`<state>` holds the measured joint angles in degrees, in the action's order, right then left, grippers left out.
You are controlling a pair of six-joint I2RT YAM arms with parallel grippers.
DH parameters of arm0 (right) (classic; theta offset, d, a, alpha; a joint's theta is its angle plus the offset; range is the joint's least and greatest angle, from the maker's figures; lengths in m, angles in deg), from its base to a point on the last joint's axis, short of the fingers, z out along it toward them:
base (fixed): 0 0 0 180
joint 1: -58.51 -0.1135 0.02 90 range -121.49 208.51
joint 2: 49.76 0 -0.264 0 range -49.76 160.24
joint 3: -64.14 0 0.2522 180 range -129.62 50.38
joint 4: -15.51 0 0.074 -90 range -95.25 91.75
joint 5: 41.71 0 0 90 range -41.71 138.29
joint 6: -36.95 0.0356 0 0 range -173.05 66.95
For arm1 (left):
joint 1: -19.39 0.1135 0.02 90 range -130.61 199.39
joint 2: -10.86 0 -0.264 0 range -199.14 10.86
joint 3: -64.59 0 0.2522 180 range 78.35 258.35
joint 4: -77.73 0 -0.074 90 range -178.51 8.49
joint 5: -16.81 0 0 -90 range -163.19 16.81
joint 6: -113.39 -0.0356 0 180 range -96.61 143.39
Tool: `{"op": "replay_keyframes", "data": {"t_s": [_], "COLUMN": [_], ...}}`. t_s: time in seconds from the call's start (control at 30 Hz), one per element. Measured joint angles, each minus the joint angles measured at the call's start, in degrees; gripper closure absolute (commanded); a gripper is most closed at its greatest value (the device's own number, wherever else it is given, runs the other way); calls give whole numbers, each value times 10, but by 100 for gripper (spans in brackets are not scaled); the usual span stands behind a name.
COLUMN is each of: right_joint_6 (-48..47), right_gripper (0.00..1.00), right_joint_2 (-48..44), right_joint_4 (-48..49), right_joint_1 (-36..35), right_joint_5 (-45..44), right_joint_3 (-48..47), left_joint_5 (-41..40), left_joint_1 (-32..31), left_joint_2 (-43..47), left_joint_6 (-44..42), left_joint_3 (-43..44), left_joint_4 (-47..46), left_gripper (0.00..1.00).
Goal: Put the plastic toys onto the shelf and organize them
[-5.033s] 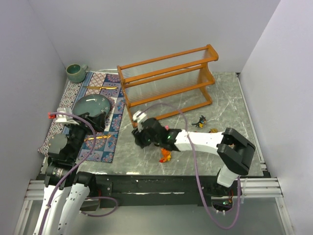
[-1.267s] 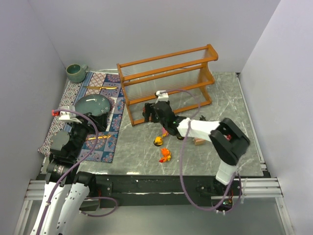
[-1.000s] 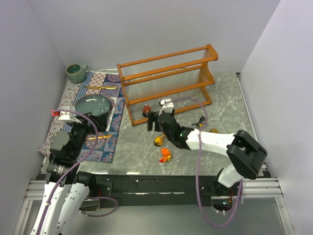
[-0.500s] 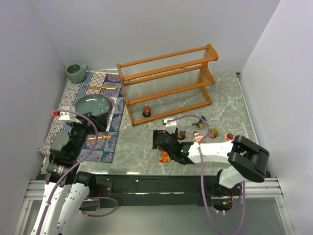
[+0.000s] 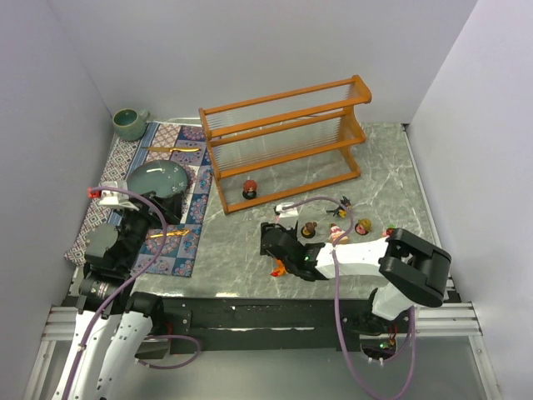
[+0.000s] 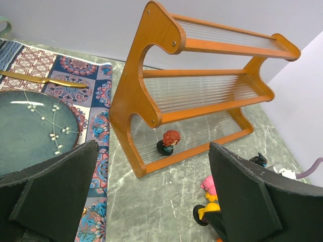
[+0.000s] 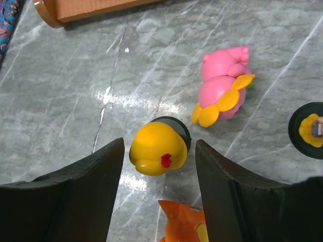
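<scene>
Straddling yellow toy point(image 7: 156, 146) with my right pincer point(image 7: 159, 151), fingers apart, nothing gripped yet. Toy stands on table point(image 7: 75, 91), well apart from shelf point(image 5: 283, 142). Worry: rounded head squirts out on squeeze, or my finger clips orange toy point(image 7: 182, 222) just beside

The grey marbled table point(image 5: 391, 167) is carrying the lot. The wooden shelf point(image 6: 146, 75) is standing at the back, with a red-haired figurine point(image 6: 169, 141) sitting on its bottom tier. A patterned mat point(image 5: 179, 137) is lying on the left, and a green cup point(image 5: 129, 123) is sitting just beyond it. Out front, a yellow toy point(image 7: 157, 148), a pink toy point(image 7: 222, 85) and an orange toy point(image 7: 184, 224) are resting close together on the stone.
</scene>
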<state>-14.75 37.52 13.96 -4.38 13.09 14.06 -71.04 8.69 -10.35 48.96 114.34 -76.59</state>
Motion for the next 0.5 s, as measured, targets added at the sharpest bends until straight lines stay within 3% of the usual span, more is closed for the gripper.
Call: {"op": "replay_keyframes", "data": {"t_s": [0.5], "right_joint_6": [-3], "right_gripper": [41], "right_joint_2": [33], "right_joint_4": [7], "right_joint_1": [-10], "right_joint_5": [-30], "right_joint_3": [-12], "left_joint_5": [0], "left_joint_1": [0], "left_joint_2": [0], "left_joint_6": [0], "left_joint_3": [0], "left_joint_4": [0], "left_gripper": [3]}}
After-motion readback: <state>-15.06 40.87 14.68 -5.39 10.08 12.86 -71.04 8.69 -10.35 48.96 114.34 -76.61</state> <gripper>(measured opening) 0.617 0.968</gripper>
